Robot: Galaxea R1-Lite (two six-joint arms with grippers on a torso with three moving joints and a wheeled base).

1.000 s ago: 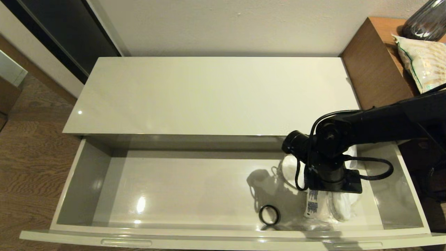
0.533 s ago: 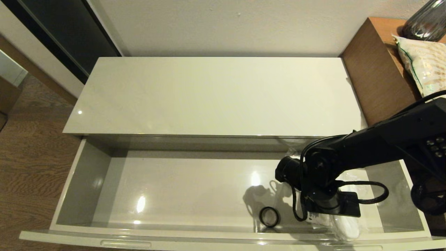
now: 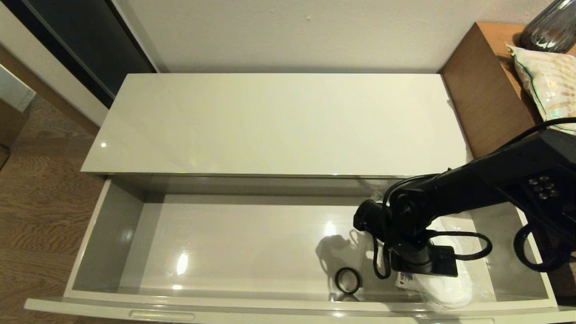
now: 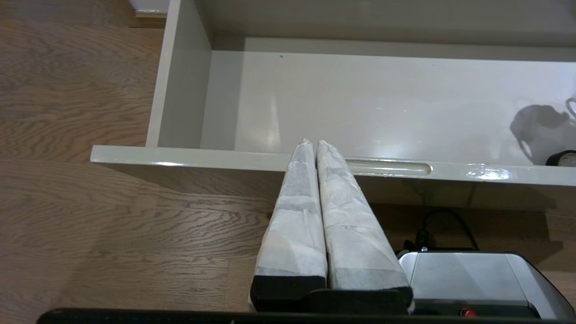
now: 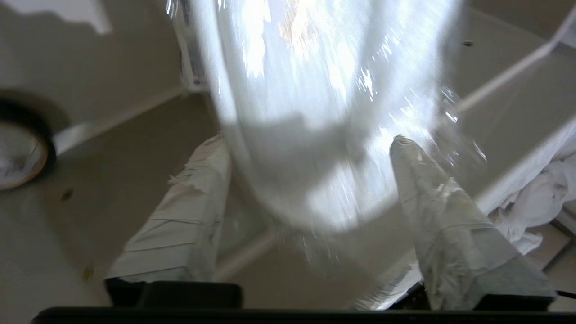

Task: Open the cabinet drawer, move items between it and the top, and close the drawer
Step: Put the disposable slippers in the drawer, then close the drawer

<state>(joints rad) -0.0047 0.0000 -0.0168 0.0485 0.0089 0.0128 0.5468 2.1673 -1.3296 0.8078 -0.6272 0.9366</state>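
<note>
Left gripper (image 4: pixel 310 143): nearest of all, parked outside the drawer just short of its front rail, its taped fingers pressed together on nothing.
Cabinet drawer (image 3: pixel 103 225): pulled fully out; its front edge is cut off at the bottom of the head view, but the right-hand handle can still be made out.
Black ring (image 3: pixel 348 280): lies on the drawer floor near the front, at about 9 o'clock from the wrapped goods; what it is cannot be told.
Right gripper (image 5: pixel 310 144): down inside the drawer's right part, fingers spread wide either side of the wrapped slippers (image 5: pixel 315 112), not clamped on them.
Risk: closing here could catch only the slick film, so that the bundle slips or tears free on the lift; a low sweep could also knock the ring.
Packet (image 3: pixel 405 280): only a sliver of blue print shows under the wrist, beside the slippers; the rest is hidden.
Hidden: the head view's arm covers the gripper itself.
Top (image 3: pixel 279 121): farthest, at 12 o'clock, behind the drawer.
</note>
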